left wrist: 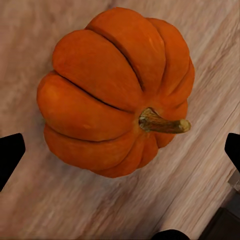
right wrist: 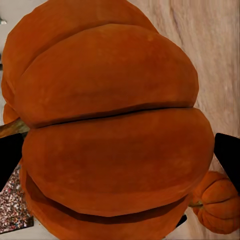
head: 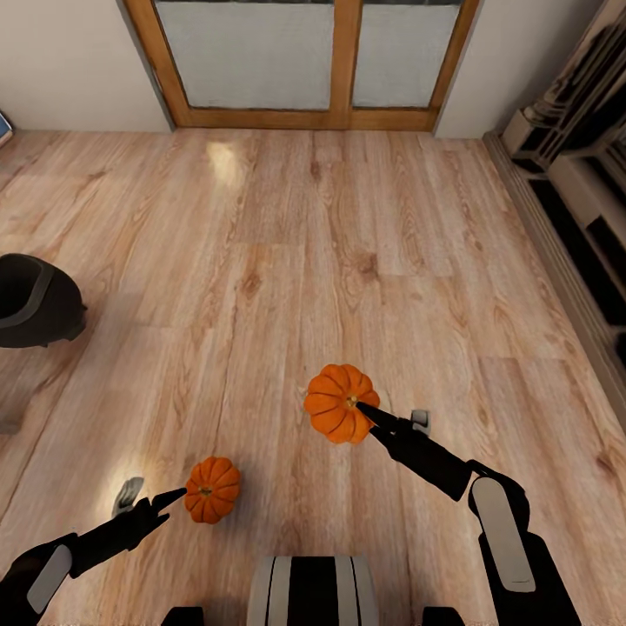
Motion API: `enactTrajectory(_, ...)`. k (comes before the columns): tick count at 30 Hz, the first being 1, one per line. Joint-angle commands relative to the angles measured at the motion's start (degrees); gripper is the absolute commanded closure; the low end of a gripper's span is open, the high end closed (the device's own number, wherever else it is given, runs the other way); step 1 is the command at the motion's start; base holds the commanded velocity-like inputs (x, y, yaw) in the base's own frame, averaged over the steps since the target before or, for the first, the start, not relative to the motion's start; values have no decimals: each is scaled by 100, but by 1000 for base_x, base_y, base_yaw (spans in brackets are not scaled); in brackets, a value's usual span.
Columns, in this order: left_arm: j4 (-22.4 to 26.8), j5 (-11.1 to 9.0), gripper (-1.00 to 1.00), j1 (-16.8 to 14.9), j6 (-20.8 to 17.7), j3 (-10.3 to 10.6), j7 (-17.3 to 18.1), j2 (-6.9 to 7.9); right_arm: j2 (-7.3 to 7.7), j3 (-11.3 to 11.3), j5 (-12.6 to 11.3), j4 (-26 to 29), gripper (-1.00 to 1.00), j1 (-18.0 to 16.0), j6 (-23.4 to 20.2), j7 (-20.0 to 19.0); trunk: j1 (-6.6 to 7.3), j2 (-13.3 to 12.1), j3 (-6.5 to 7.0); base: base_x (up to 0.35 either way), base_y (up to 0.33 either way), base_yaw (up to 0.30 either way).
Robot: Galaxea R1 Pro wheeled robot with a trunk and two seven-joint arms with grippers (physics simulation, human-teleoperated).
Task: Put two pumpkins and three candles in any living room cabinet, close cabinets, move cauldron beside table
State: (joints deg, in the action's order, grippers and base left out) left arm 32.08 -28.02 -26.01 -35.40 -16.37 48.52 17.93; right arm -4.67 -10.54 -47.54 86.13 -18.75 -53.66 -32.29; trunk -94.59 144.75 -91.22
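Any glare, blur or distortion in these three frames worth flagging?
Head view: two soft glare patches on the floor, wide-angle bend at the edges. Left wrist view: pumpkin sharp, floorboards smeared. Right wrist view: the other pumpkin so close it looks oversized, edges soft.

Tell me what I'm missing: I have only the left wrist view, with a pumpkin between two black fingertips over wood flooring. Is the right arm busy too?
Observer: Yes. The right gripper holds a second pumpkin, which spans the whole gap between the fingertips in the right wrist view.
Operator: Is it lifted?
Observer: It looks so. The right wrist view shows the first pumpkin beyond it, much smaller, against the floor.
Operator: Anything else nearby?
Observer: The cauldron stands on the floor at the head view's left edge, well apart from both pumpkins.
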Motion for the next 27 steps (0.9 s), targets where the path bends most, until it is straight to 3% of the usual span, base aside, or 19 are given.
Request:
enactTrajectory(1, 0, -1, -100, 0, 2, 1, 0, 0, 0, 15, -16, 0, 100, 1, 16, -11, -2, 2, -23, 0, 0, 0)
enactTrajectory(8, 0, -1, -100, 0, 15, 2, 0, 0, 1, 173, -11, 0, 100, 1, 55, -31, -20, 11, -178, 0, 0, 0)
enactTrajectory(22, 0, -1, -100, 0, 199, 2, 17, 7, -4, 210, -3, 2, 100, 3, 66, -32, -51, 27, -444, 0, 0, 0)
enactTrajectory(27, 0, -1, -100, 0, 207, 2, 18, 9, 0, 416, 12, 8, 100, 0, 77, -32, -64, 34, -555, 0, 0, 0)
